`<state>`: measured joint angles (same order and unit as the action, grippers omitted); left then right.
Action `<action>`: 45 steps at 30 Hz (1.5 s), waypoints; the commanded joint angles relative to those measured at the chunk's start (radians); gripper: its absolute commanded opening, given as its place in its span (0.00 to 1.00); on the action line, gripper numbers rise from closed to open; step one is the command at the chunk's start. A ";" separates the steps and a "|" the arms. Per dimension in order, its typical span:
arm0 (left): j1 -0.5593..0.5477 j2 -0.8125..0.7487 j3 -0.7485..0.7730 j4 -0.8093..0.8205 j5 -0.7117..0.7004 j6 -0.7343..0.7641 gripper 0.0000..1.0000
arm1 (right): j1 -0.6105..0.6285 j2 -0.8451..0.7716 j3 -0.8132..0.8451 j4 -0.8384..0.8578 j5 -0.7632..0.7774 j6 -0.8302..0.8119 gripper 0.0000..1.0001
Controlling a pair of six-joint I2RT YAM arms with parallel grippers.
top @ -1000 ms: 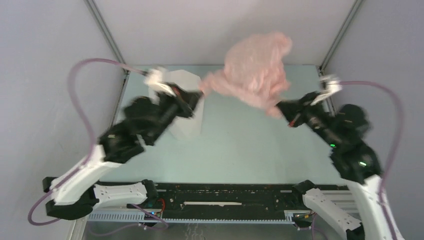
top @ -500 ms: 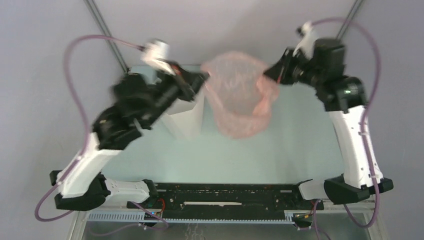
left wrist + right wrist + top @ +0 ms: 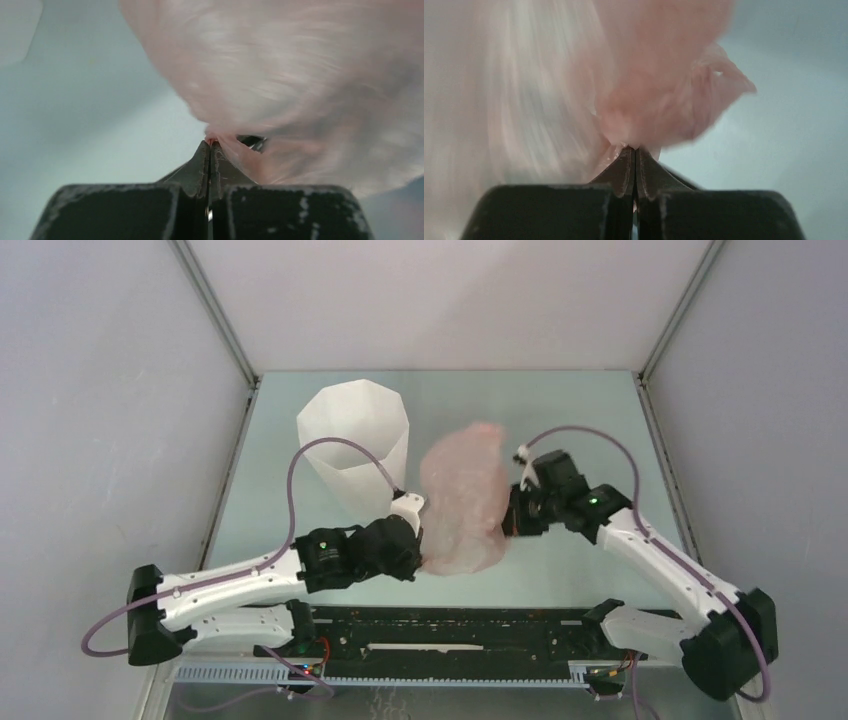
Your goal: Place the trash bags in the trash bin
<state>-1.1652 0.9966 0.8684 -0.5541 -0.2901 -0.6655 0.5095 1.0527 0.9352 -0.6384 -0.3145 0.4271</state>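
Half done at most. Grips wrinkly pale-pink plastic bag (image 3: pixel 460 505) in clenched left pincer (image 3: pixel 209 145) and right pincer (image 3: pixel 634 149), beside tall white plastic bin (image 3: pixel 358 455). Needs dropping in.

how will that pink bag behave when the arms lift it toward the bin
Probably floppy: the pink bag, pinched by the left gripper and right gripper, looks wrinkled and shapeless. Likely very light, being thin translucent film. It may billow or sag rather than hold shape.

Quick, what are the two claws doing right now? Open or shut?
Left claw: shut, pinching the bag.
Right claw: shut, pinching the same bag.
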 commanded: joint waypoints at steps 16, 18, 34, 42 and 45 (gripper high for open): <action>0.141 -0.023 0.187 -0.117 -0.098 0.007 0.00 | 0.076 0.155 0.581 -0.304 0.189 -0.078 0.00; 0.140 -0.069 0.098 -0.103 -0.060 -0.041 0.00 | 0.144 0.144 0.580 -0.302 0.270 -0.059 0.00; 0.229 -0.254 -0.262 -0.021 0.016 -0.222 0.00 | 0.258 0.249 0.498 -0.210 -0.152 -0.077 0.62; 0.252 -0.299 -0.284 -0.030 0.023 -0.233 0.00 | 0.013 0.052 0.411 -0.341 -0.246 -0.110 0.72; 0.261 -0.294 -0.278 -0.029 0.028 -0.227 0.00 | -0.011 0.000 0.337 -0.383 -0.236 -0.120 0.72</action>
<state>-0.9215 0.7048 0.5980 -0.6079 -0.2745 -0.8761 0.5152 1.0863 1.3617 -0.9222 -0.5056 0.3477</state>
